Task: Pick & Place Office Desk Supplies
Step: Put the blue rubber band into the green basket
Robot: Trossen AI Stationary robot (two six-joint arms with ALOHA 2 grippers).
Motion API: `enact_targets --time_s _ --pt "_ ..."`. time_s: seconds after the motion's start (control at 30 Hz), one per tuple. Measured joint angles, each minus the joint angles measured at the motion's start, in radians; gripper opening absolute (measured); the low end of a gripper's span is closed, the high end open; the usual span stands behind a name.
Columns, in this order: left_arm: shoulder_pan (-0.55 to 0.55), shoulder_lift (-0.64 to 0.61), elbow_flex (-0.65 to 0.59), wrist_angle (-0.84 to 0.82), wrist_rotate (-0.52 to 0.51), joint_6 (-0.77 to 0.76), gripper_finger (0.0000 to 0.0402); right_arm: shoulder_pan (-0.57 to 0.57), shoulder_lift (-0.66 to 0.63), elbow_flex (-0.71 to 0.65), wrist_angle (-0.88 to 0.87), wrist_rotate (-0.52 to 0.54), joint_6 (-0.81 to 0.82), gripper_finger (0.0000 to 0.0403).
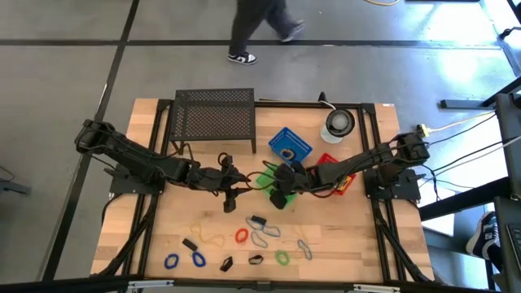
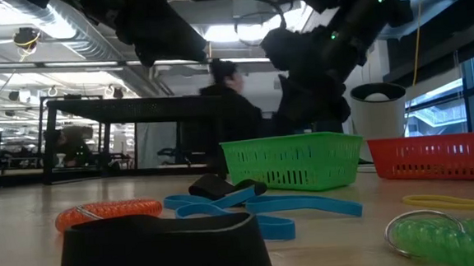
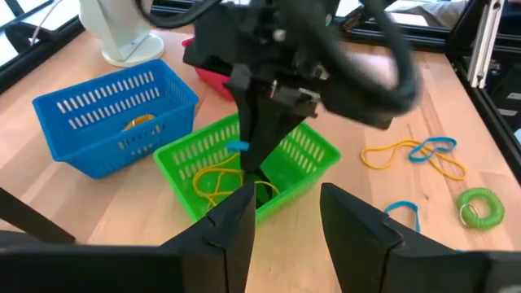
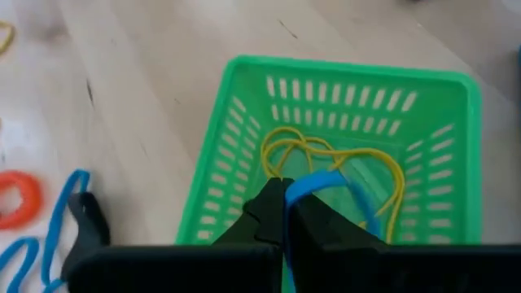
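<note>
Fingers of the right gripper [image 4: 285, 213] are pinching shut on a blue band [image 4: 319, 184], hanging it over the green basket [image 4: 244, 122] where yellow bands [image 4: 297, 150] are lying. At nine o'clock of that basket the left gripper [image 3: 285, 224] is hovering parted and empty. Loose bands [image 1: 256, 238] and black clips [image 1: 190, 244] are lying toward six o'clock.

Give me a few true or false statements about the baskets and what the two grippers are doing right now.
1. The right gripper is shut on a blue band above the green basket. True.
2. The green basket is empty. False: yellow bands lie inside.
3. The left gripper holds a red loop. False: it is open and empty.
4. A blue basket sits beside the green one. True.
</note>
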Motion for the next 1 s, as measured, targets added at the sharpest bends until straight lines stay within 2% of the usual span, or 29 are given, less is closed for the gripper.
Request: enact_targets --time_s 0.47,0.83,0.9,1.0 --pt "-0.013 0.0 0.0 -0.002 0.001 0.0 0.0132 -0.001 0.019 0.0 0.009 -0.049 0.028 0.0033" --pt "-0.013 0.0 0.0 -0.023 0.001 -0.007 0.0132 0.0 0.018 0.0 0.008 -0.053 -0.019 0.011" --pt "-0.013 0.0 0.0 -0.023 0.001 -0.007 0.0132 -0.001 0.015 0.0 0.007 -0.078 -0.04 0.0121" --pt "-0.013 0.0 0.0 -0.024 0.003 -0.007 0.0134 -0.011 0.0 0.006 -0.015 -0.186 -0.087 0.0133"
